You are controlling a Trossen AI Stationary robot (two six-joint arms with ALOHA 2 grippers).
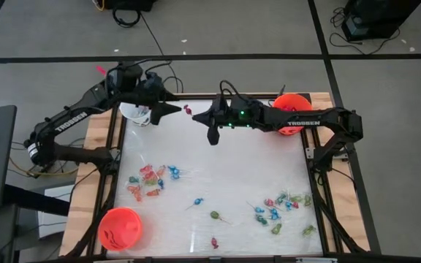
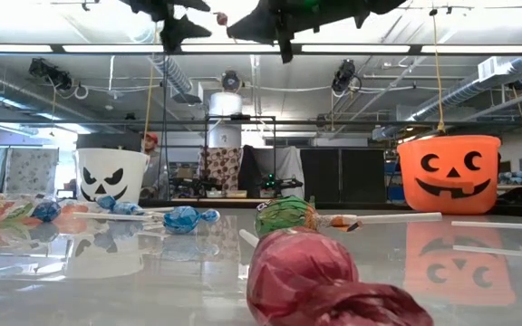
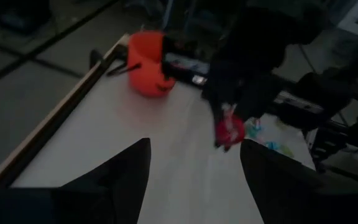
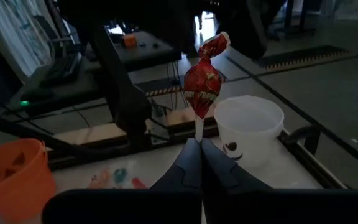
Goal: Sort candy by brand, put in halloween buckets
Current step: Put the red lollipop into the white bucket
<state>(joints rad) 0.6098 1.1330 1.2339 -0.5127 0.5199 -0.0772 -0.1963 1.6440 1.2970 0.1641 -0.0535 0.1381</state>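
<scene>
Counting three buckets: white (image 1: 135, 112), orange (image 1: 291, 111), orange (image 1: 120, 228). Candy (image 1: 150, 181) lies in two clusters plus strays. Right gripper (image 4: 199, 144) hangs mid-air, clamped on a red lollipop (image 4: 203, 87) by its stick. Left gripper (image 1: 172, 107) faces it, fingers apart, near the white bucket.

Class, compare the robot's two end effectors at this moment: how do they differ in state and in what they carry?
The left end effector stands open and empty; the right end effector is shut on the stick of a red lollipop. The left hangs next to the white bucket; the right reaches in from the side of the orange bucket. Both are raised above the table, tips facing.
</scene>
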